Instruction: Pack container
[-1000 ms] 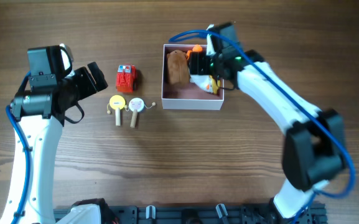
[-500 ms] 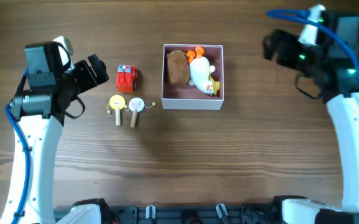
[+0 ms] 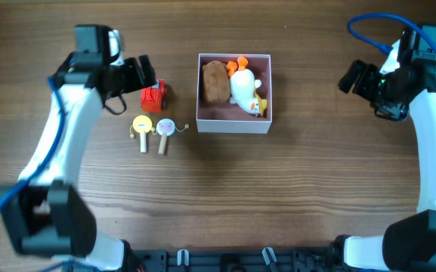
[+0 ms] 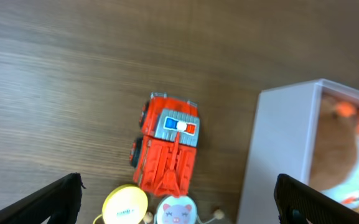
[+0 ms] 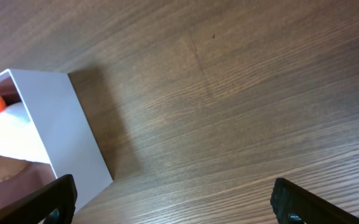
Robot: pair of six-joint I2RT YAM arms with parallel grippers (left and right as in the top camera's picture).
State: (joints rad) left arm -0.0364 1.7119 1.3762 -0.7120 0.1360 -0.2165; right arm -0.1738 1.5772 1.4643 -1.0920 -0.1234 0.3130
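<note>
Overhead, with the left gripper point(image 4: 179, 196) poised above the wooden table point(image 5: 241, 93), fingers point(image 4: 60, 194) spread wide and nothing between them. Just ahead of it, centred between the fingers: a red toy truck point(image 4: 168, 149). Closer in, at the bottom edge of the wrist view: a yellow disc toy point(image 4: 125, 204) and a pig-face disc toy point(image 4: 177, 211), side by side. Ahead and to the right of that gripper: the container point(image 4: 279, 143), a white box near the truck but not touching it. Inside, packed close: a brown plush point(image 3: 216, 80), a white duck plush point(image 3: 245, 91) and something orange point(image 3: 239, 63), too small to identify. Over at the right gripper point(image 5: 179, 198), likewise gaping and empty, well apart from the box; ahead and to its left, only the box's white outer wall and a corner of the contents.
</note>
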